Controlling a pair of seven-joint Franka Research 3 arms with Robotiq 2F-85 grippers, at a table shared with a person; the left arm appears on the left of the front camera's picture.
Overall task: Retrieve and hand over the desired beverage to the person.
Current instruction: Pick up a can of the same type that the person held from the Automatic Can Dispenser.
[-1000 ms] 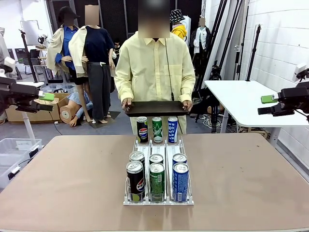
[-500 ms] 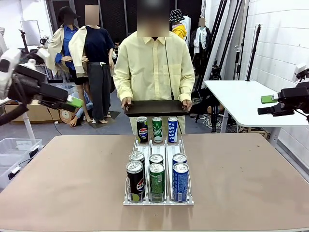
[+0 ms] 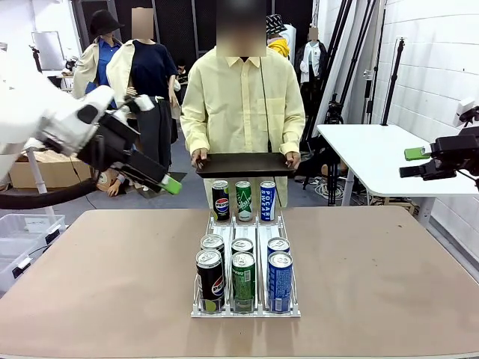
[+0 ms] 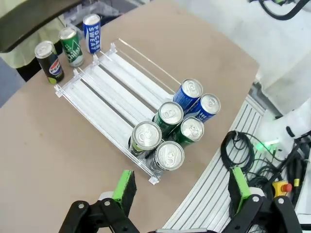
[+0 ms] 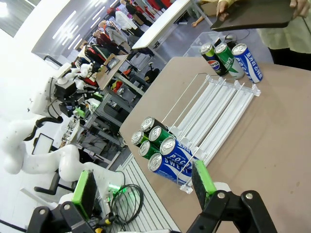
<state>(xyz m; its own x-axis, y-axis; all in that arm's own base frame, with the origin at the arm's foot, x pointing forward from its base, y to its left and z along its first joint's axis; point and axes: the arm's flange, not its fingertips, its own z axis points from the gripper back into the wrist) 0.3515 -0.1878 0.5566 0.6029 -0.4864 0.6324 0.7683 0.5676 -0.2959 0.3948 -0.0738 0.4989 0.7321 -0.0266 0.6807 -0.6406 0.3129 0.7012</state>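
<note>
Slanting down & rightward from the picture's left side, the left arm held the left gripper in the air above the counter's left part, well apart from the cans & touching nothing. Seen from its wrist, the 2 green-padded fingers stood wide apart w/ nothing between them. The right gripper hung level at the far right, off the counter's side, pointing inward, jaws likewise wide & empty. A clear rack lay mid-counter w/ 6 cans packed in 2 rows of 3 at its near end. Just past its far end stood a Pepsi can, a green can & a Pocari Sweat can. Behind them the person stood at the far edge, both hands holding a dark tray level, just above those 3.
</note>
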